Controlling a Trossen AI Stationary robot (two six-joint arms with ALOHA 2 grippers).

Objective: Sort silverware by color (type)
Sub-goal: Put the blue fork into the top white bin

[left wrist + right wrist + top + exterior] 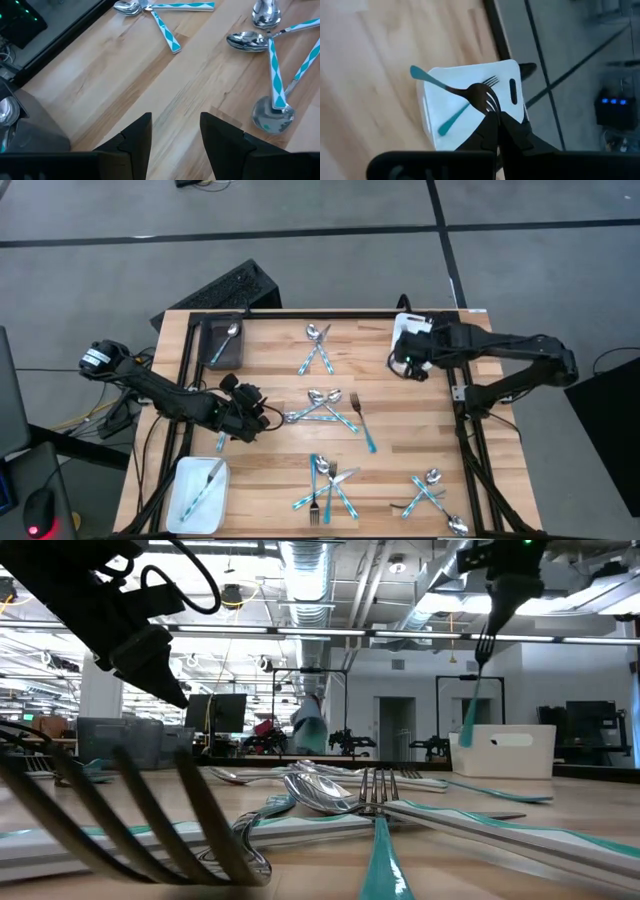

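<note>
No legible text, label, brand, number or sign on any surface in these views.

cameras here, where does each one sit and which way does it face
High view: overhead, looking down at a slant; table, both arms.
Low view: table height, looking level across forks and spoons; right tool holds a fork above a white tray.
Left wrist view: looks down on wood past the open left tool.
Right wrist view: looks down past the shut tool onto that fork and tray.
Shared: low and right wrist views both show the held fork.
</note>
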